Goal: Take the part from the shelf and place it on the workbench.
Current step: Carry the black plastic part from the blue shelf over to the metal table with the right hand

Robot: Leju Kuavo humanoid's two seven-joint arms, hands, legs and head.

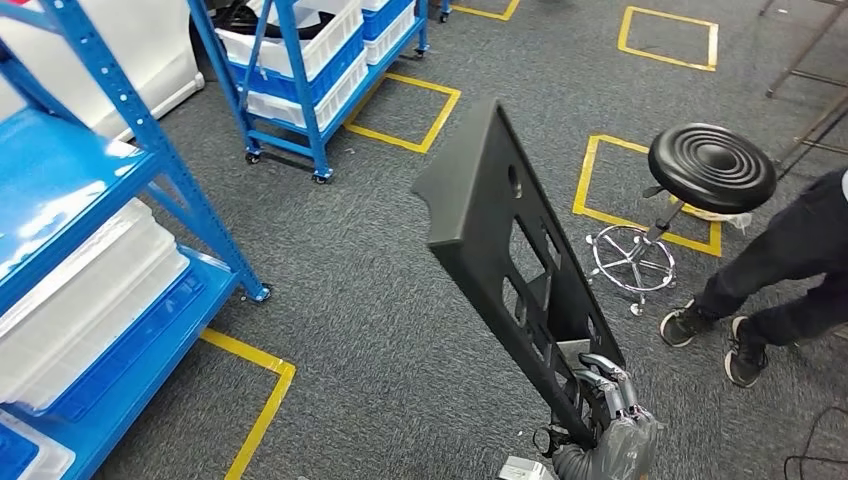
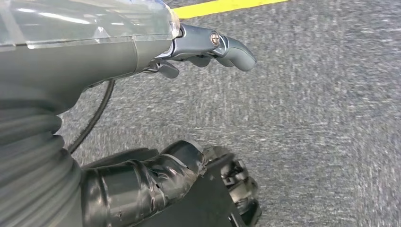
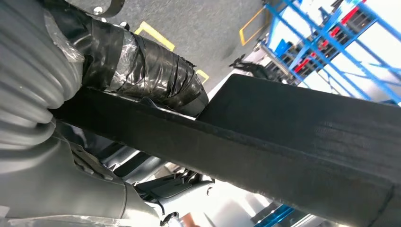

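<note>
Right hand (image 1: 612, 400) carries the black panel part (image 1: 505, 250) above the grey carpet (image 1: 350, 300).
Its fingers clamp the part's lower end, and the part tilts up and away, clear of the blue shelf (image 1: 90, 200). The left hand (image 2: 189, 52) hangs over carpet, fingers extended, holding nothing. A black stool (image 1: 710, 165) and a person's legs (image 1: 790, 270) stand nearby.
</note>
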